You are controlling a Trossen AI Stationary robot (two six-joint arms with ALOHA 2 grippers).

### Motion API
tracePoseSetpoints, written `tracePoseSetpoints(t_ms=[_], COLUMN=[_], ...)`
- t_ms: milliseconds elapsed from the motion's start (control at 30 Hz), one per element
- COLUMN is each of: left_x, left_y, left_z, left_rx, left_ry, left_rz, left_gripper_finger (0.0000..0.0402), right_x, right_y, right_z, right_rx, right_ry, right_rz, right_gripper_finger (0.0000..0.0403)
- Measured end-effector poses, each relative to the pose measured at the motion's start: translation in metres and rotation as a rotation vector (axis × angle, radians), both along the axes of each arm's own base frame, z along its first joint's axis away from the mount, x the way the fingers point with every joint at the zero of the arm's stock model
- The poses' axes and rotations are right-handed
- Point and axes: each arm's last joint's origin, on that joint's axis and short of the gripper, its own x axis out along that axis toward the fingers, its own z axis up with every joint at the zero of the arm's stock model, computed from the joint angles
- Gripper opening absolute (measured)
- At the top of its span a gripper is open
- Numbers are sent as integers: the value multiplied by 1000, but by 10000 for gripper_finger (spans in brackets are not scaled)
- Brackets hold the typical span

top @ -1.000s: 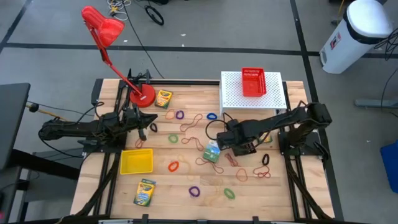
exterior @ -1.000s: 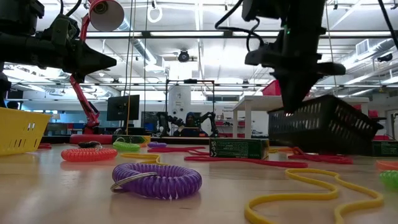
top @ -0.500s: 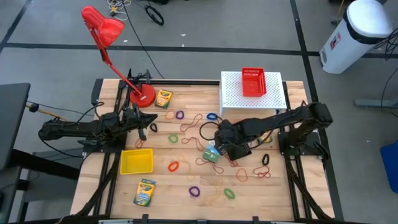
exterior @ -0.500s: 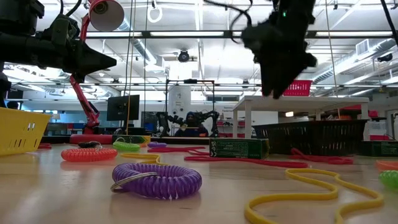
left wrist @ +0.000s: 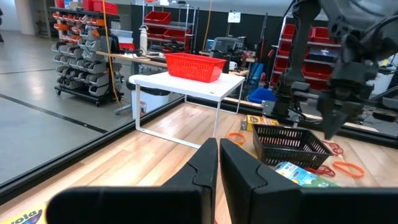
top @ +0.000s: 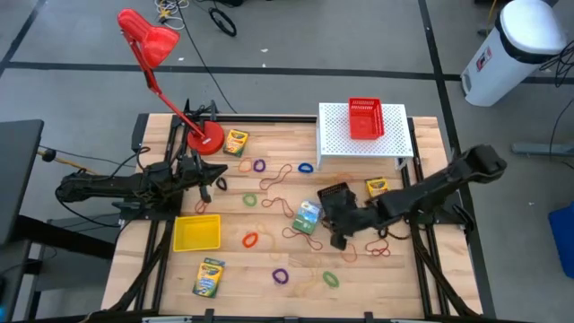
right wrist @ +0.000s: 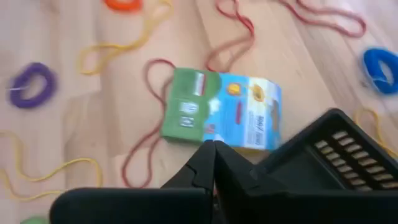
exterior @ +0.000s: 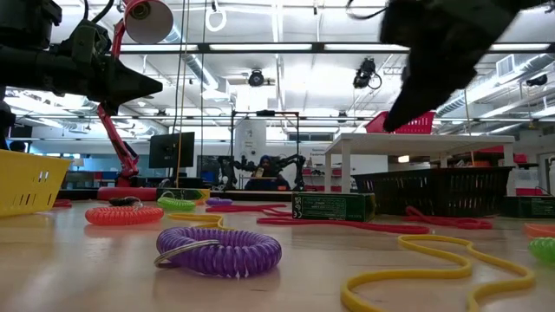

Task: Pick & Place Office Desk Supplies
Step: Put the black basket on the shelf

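Observation:
A black mesh basket (top: pixel 334 196) (exterior: pixel 442 191) stands on its base on the table, right of centre. Beside it lies a green-and-blue box (top: pixel 308 215) (right wrist: pixel 221 118). My right gripper (top: pixel 339 240) (right wrist: pixel 214 149) hangs shut just near of the basket, slanting down, with nothing between its fingers. My left gripper (top: pixel 221 183) (left wrist: pixel 219 152) waits shut at the table's left, pointing level toward the right. Yellow crayon boxes (top: pixel 236 142) (top: pixel 208 276) (top: pixel 377 187) and several coloured rubber-band loops (top: pixel 281 276) (exterior: pixel 218 251) lie flat on the wood.
A yellow basket (top: pixel 196 232) stands near left. A red basket (top: pixel 365 117) sits on a white perforated stand (top: pixel 395 144) at the far right. A red desk lamp (top: pixel 204 139) stands at the far left, its head reaching beyond the table.
My right gripper has let go of the black basket, which hung tilted from it and now stands level on the table. The gripper has then drawn back toward the table's near edge and rolled about its own axis.

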Motion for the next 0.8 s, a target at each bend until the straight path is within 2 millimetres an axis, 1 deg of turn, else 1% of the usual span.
tracePoseSetpoints(t_ms=[133, 233, 333, 400, 500, 533, 600, 700, 800], left_x=[0, 0, 0, 0, 0, 0, 0, 0, 0], left_y=[0, 0, 0, 0, 0, 0, 0, 0, 0], left_z=[0, 0, 0, 0, 0, 0, 0, 0, 0], left_rx=[0, 0, 0, 0, 0, 0, 0, 0, 0], left_ry=[0, 0, 0, 1, 1, 0, 1, 0, 0], left_rz=[0, 0, 0, 0, 0, 0, 0, 0, 0], left_gripper_finger=[26, 26, 26, 26, 26, 26, 26, 26, 26], right_x=[-17, -28, -40, -48, -60, -62, -62, -58, -49], right_y=[-1, -3, -7, -11, -17, -19, -20, -22, -24], right_z=[-7, -15, -23, -24, -26, -26, -29, -36, -37], right_rx=[35, 29, 15, 25, 37, 38, 20, -18, -56], right_ry=[-167, -323, -539, -691, -823, -844, -827, -708, -577], right_rz=[40, 117, 170, 198, 220, 214, 216, 224, 221], right_gripper_finger=[9, 14, 9, 5, 7, 12, 30, 64, 101])
